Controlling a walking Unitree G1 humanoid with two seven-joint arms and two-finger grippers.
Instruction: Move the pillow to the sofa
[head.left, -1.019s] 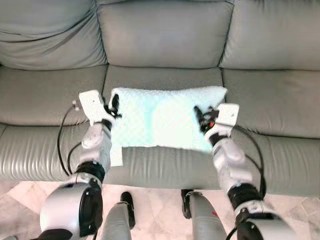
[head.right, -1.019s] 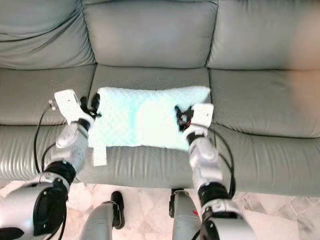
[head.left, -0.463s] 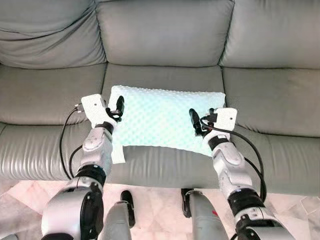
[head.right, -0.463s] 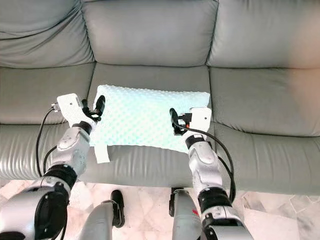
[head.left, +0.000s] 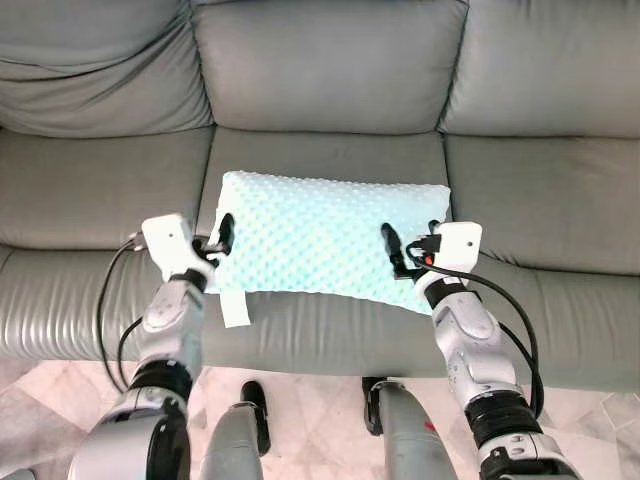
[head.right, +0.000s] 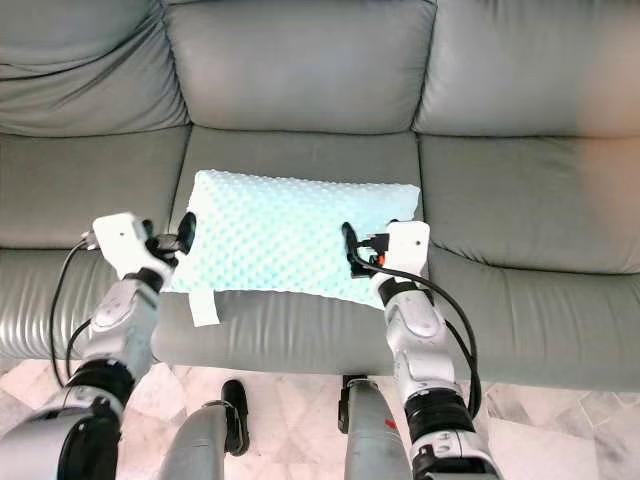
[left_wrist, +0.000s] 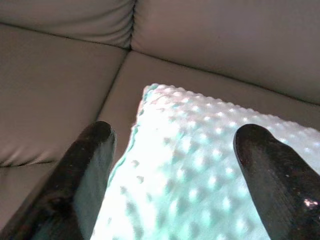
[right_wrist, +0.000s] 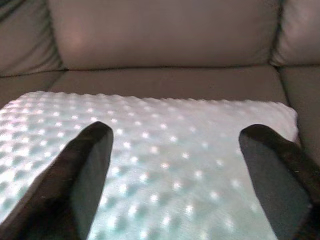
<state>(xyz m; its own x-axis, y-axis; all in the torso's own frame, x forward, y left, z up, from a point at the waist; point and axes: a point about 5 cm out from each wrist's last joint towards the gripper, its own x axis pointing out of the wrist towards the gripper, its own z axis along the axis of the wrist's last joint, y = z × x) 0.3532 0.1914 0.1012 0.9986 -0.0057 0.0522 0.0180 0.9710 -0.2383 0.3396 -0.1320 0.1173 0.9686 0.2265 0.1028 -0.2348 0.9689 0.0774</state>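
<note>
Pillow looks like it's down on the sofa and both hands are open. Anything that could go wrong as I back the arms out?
Two risks, both modest. The pillow lies on the middle seat of the sofa with its front edge and white tag near the seat's front lip, so a nudge could slide it off. The left hand and right hand sit open right at its ends; a finger could catch the dimpled fabric and drag it forward during retreat.

Four views: two from the head, two from the wrists.
Head pair looking forward and down onto the grey sofa (head.left: 320, 90) from standing height, sharing nearly the whole scene. Wrist cameras set low and close, each sighting along its own spread black fingers (left_wrist: 80, 175) across the dotted pillow (head.left: 325, 235) toward the backrest.
</note>
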